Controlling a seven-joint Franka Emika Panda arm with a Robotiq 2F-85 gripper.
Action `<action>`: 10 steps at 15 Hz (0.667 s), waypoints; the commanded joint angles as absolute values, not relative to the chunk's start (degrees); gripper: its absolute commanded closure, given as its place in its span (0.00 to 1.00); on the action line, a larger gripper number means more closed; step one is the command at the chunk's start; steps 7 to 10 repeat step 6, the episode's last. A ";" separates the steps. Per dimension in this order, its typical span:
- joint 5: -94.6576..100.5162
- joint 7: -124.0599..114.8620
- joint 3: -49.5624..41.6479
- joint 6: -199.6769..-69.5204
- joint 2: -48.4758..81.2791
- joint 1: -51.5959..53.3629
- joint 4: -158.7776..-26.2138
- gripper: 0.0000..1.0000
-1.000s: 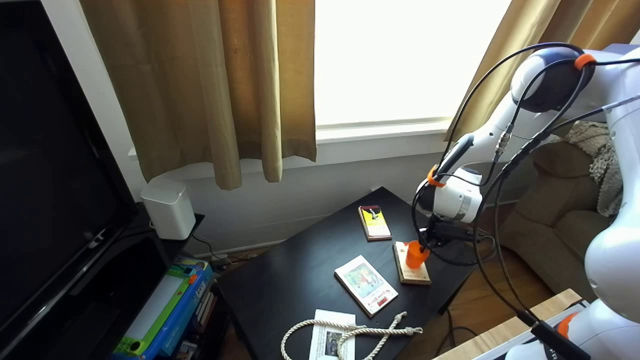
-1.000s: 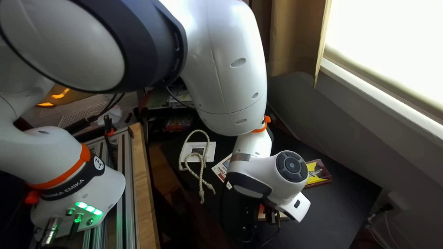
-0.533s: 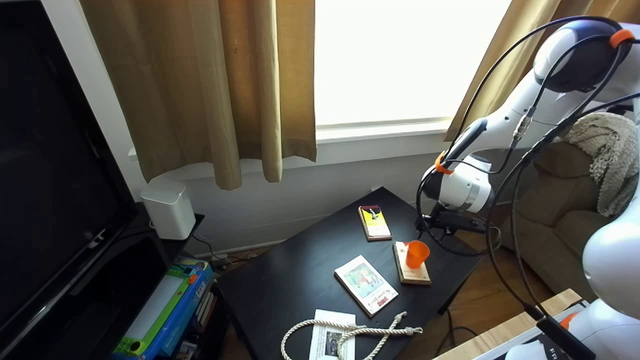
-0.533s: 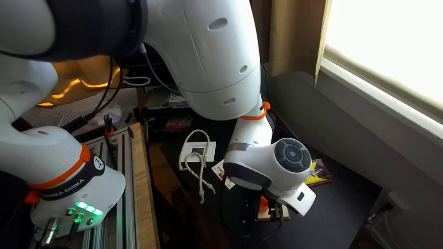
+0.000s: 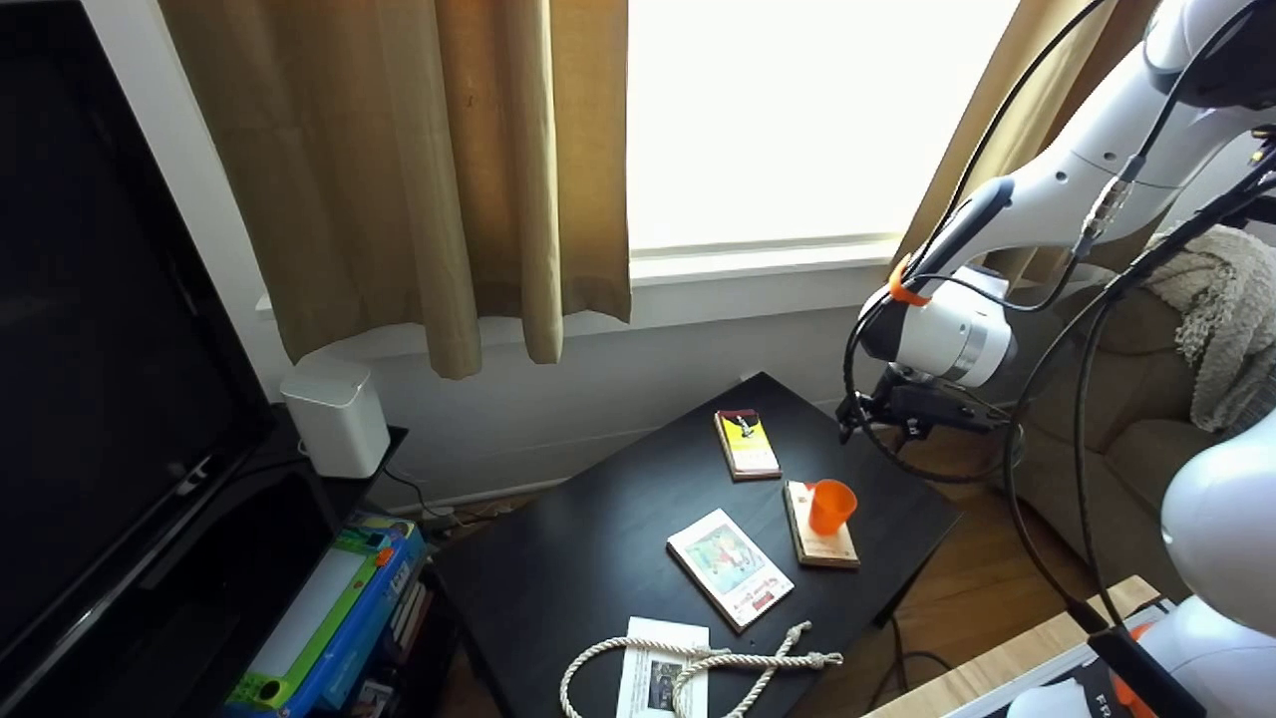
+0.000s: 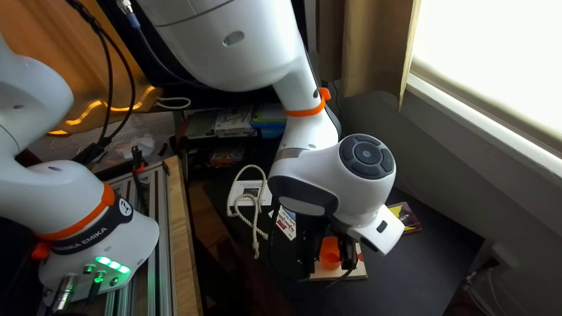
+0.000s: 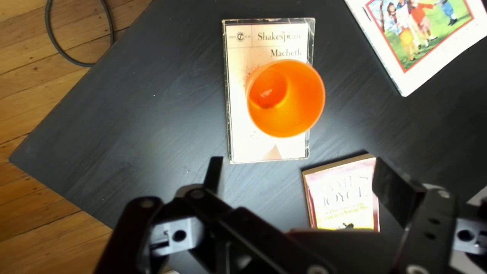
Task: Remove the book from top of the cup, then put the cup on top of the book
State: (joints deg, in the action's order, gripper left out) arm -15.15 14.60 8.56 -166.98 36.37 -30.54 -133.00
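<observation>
The orange cup [image 7: 286, 99] stands upright on the pale cream book [image 7: 247, 148], its mouth facing up. In both exterior views the cup [image 5: 832, 507] rests on the book [image 5: 825, 548] near the table's right side; the arm partly covers them in an exterior view, where some of the cup [image 6: 329, 253] shows between the fingers. My gripper [image 7: 300, 177] is open in the wrist view, its fingers wide apart with nothing held. In an exterior view the gripper [image 5: 847, 419] hangs above the table, higher than the cup and apart from it.
On the dark table [image 5: 588, 548] lie a yellow-and-black book [image 5: 748, 445], a white-bordered booklet [image 5: 730, 568], and a rope [image 5: 733, 658] over a white sheet [image 5: 666, 632]. A window wall stands behind. Cables [image 5: 1072, 399] hang along the arm.
One second ago a finger was at the cup's rim. The jaws have opened, and my gripper has risen and drawn away from the cup. Cup and book have stayed in place.
</observation>
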 commanded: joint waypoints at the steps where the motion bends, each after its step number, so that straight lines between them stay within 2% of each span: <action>1: -15.20 14.28 8.37 -166.75 35.30 -30.27 -133.62 0.00; 10: -15.32 13.95 8.15 -166.59 34.37 -30.01 -134.61 0.00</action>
